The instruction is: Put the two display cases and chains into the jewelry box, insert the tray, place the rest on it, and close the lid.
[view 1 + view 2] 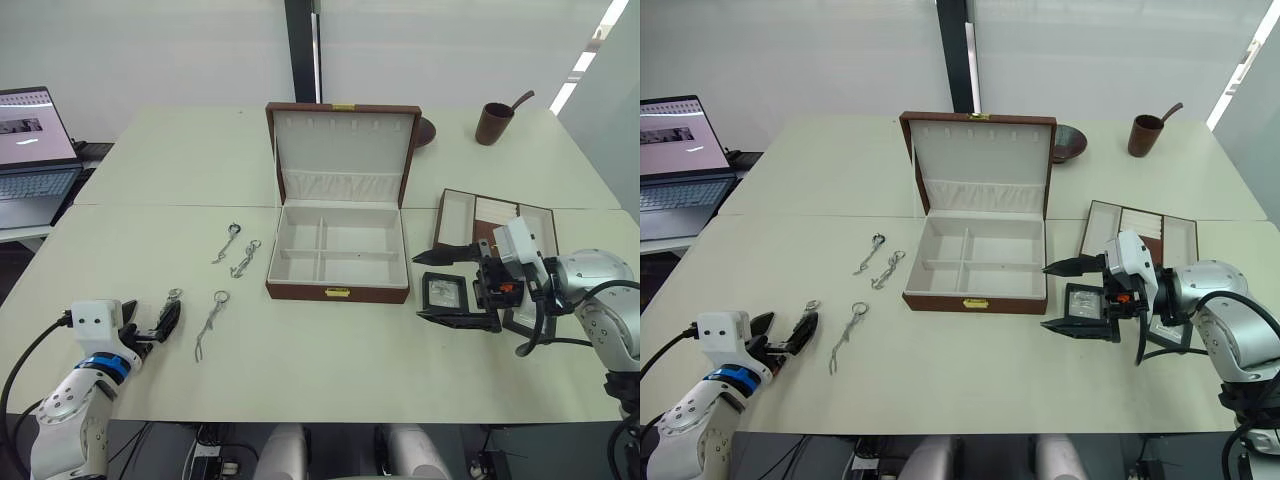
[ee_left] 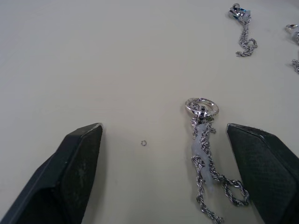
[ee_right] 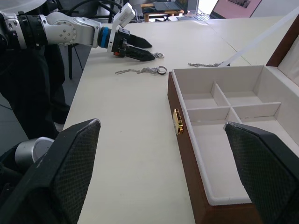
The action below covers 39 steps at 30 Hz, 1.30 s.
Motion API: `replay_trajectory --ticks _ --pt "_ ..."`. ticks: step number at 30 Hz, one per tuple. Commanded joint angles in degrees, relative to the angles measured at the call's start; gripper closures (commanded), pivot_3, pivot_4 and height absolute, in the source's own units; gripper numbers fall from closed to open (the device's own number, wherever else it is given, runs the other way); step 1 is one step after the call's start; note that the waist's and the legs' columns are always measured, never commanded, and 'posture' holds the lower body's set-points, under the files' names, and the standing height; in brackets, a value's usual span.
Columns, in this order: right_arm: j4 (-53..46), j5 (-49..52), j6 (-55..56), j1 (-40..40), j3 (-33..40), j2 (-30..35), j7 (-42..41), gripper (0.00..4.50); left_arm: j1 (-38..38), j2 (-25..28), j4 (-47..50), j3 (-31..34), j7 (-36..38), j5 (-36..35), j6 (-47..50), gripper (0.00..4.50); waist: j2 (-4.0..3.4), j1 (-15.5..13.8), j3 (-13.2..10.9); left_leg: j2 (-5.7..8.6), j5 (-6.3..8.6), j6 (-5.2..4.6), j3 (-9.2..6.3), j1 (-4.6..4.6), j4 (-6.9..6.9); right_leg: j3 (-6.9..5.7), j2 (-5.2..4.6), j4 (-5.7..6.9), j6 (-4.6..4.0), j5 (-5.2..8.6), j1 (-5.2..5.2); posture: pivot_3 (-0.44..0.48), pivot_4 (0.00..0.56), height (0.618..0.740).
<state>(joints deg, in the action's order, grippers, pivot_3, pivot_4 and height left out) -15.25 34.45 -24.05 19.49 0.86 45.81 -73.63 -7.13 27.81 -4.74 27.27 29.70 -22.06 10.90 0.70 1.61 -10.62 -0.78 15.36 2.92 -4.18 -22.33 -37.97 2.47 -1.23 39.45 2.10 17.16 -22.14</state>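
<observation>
The jewelry box stands open at mid-table, its lid upright and its cream compartments bare. Several chains lie left of it: two close together, one nearer, and one lying between the spread fingers of my left gripper, which is open. One display case lies flat right of the box. My right gripper is open, with its fingers held above that case. The tray sits behind my right gripper. A dark frame beside the wrist is mostly hidden.
A laptop stands open on a side table at far left. A brown cup with a spoon is at the back right, and a dark bowl sits behind the lid. A seam runs across the table behind the box.
</observation>
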Motion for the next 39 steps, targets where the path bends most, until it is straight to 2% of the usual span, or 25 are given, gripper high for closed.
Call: replay_trajectory --ticks 1,10,11,18,24,29,33,39 --pt "-0.9 0.2 1.1 0.2 1.0 0.0 0.1 0.00 -1.1 0.2 0.2 -1.9 0.1 0.9 2.2 1.53 0.00 0.0 0.0 0.00 0.00 0.00 -0.01 0.00 0.00 0.00 -0.01 0.00 0.00 0.00 0.00 0.000 0.150 0.740" --pt "-1.3 0.5 0.5 0.7 0.9 -0.2 0.8 0.00 -1.5 0.0 2.8 -2.1 -0.3 0.5 3.9 4.33 -0.01 0.0 0.0 0.01 0.00 0.00 -0.05 0.02 0.01 -0.01 -0.02 0.00 0.00 0.00 0.02 0.000 0.150 0.740" --pt "-1.3 0.6 0.5 0.8 0.9 -0.2 0.8 0.00 -1.5 0.0 3.3 -2.0 0.1 0.0 4.0 4.46 -0.01 0.0 0.0 0.01 0.00 0.00 -0.05 0.02 0.01 0.00 -0.02 0.00 0.00 0.00 0.02 0.000 0.150 0.740" --pt "-1.5 0.9 0.0 1.8 0.8 -0.2 1.4 0.00 -0.7 0.9 8.8 0.8 0.7 -4.1 5.0 4.46 0.03 0.0 0.0 0.00 0.00 0.00 -0.09 0.01 0.01 -0.02 -0.02 -0.03 0.00 0.00 0.02 0.000 0.150 0.740" --pt "-0.9 1.3 -0.4 2.9 1.3 -0.2 1.8 0.00 1.7 -0.3 18.2 1.8 -3.5 -9.8 10.4 4.46 0.16 0.0 -0.1 -0.02 0.00 0.00 -0.19 -0.05 0.00 -0.08 -0.02 -0.04 0.00 0.00 0.02 0.000 0.150 0.740" --pt "0.0 1.2 -0.5 4.0 1.9 -0.3 2.6 0.00 5.8 -1.9 28.2 -2.4 -9.0 -11.8 16.3 4.46 0.17 0.0 -0.1 0.00 0.00 0.01 -0.20 -0.07 -0.01 -0.07 -0.02 -0.04 0.01 -0.01 0.02 0.000 0.150 0.740" --pt "1.0 1.2 -0.4 4.7 2.7 0.0 3.2 0.00 8.6 -2.6 32.2 -4.0 -11.8 -13.8 20.0 4.46 0.17 0.0 -0.1 0.05 0.00 0.01 -0.19 -0.06 0.00 -0.07 0.02 -0.06 0.02 -0.01 0.02 0.000 0.150 0.740" --pt "3.2 1.7 -0.7 6.1 4.1 -0.1 4.4 0.00 14.0 -5.6 34.6 -10.3 -15.3 -14.1 23.2 4.46 0.18 -0.1 -0.1 0.08 -0.01 0.01 -0.15 -0.06 -0.02 -0.05 0.03 -0.05 0.02 -0.01 0.03 0.000 0.150 0.740"
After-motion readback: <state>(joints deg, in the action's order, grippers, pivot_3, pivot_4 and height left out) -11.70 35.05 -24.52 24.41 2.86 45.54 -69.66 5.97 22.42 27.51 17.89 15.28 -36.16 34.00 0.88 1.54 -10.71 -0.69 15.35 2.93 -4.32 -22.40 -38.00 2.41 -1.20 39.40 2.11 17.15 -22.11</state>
